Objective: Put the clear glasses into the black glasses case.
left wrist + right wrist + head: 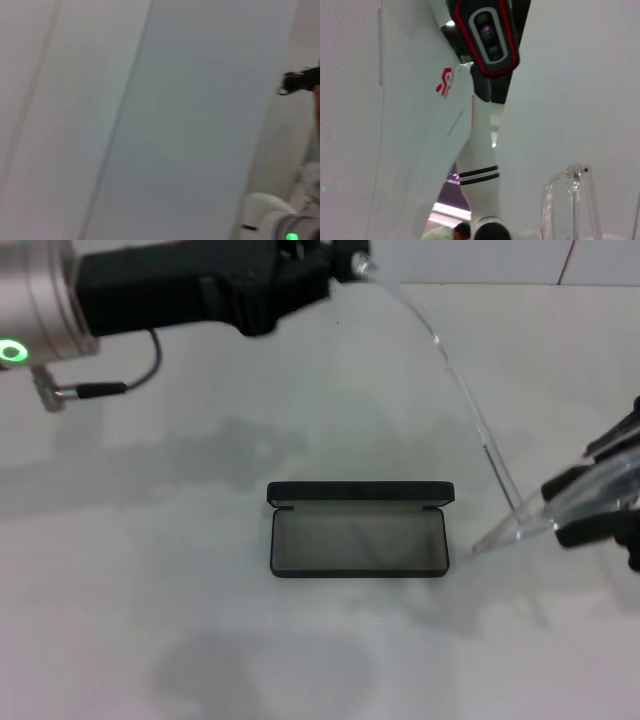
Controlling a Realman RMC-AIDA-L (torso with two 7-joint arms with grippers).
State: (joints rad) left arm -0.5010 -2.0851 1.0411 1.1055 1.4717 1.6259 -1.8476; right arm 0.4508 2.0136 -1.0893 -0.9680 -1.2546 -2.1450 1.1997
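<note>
My right gripper (pixel 590 505) and left gripper (pixel 345 260), jaws clenched, hold the transparent wraparound plastic glasses (pixel 470 420) stretched above the surface, right of the open matte-black rectangular case (pixel 358 540); uneven pull could drop them outside it.

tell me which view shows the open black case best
The head view: the black glasses case lies open on the table, grey lining and raised lid fully visible. The left and right wrist views show none of it.

clear glasses (pixel 470 410) held aloft; black glasses case (pixel 360 530) open.
</note>
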